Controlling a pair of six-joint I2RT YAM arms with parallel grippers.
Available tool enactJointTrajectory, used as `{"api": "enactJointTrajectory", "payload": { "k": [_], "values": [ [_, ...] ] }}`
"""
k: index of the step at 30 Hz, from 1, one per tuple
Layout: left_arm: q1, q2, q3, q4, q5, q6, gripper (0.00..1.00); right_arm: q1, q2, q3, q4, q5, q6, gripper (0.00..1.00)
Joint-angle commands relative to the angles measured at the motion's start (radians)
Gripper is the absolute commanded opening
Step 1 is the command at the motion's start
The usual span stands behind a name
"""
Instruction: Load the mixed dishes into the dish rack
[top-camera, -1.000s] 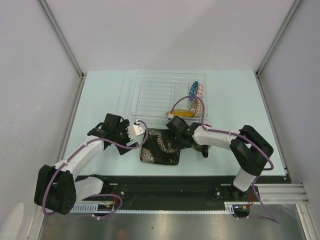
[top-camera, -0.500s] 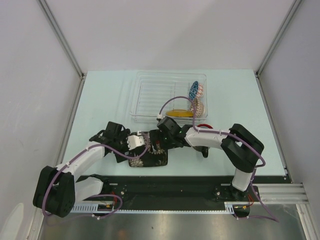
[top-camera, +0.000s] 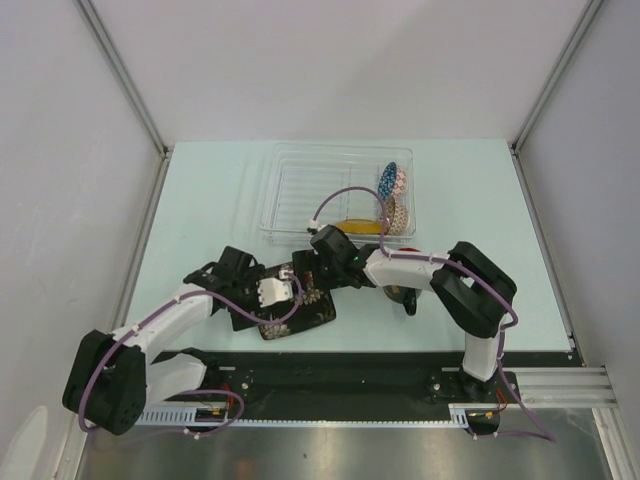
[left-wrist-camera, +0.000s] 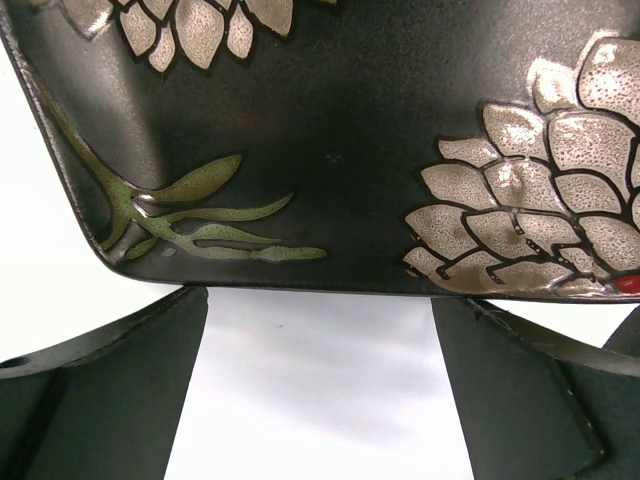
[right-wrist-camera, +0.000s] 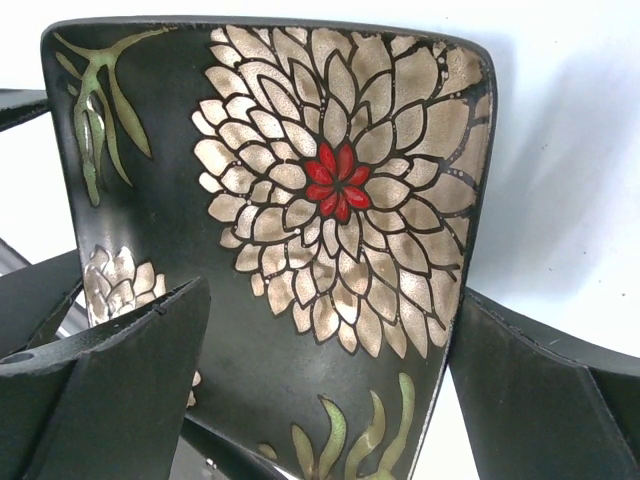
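Right wrist: dark square plate (right-wrist-camera: 330, 190) inside splayed right gripper (right-wrist-camera: 330, 292); left gripper (left-wrist-camera: 320, 300) splayed.

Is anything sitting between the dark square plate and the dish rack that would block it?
Nothing lies on the table between the dark square plate and the dish rack. Only the right gripper sits on the plate's rack side. The bowl and yellow plate fill the rack's right end; its left is bare.
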Motion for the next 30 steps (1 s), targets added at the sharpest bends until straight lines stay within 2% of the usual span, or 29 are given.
{"api": "enactJointTrajectory", "payload": {
  "k": [1,5,14,20,28,30],
  "values": [
    [-0.043,0.029,-0.001,0.061,0.080,-0.046,1.00,0.035,0.030,0.011,0.099,-0.234,0.039,0.96],
    [-0.046,0.023,0.009,0.059,0.075,-0.060,0.99,0.038,0.002,0.033,0.153,-0.311,0.068,0.90],
    [-0.055,-0.001,0.013,0.042,0.092,-0.084,0.99,0.032,-0.059,0.070,0.133,-0.391,0.046,0.86],
    [-0.068,0.006,0.030,0.042,0.097,-0.096,0.99,0.029,-0.113,0.070,0.183,-0.452,0.079,0.85],
    [-0.083,0.019,0.033,0.059,0.101,-0.121,0.98,0.028,-0.067,0.070,0.254,-0.546,0.129,0.81],
    [-0.084,0.019,0.035,0.062,0.101,-0.121,0.98,0.026,-0.041,0.071,0.266,-0.566,0.149,0.75]
  ]
}}
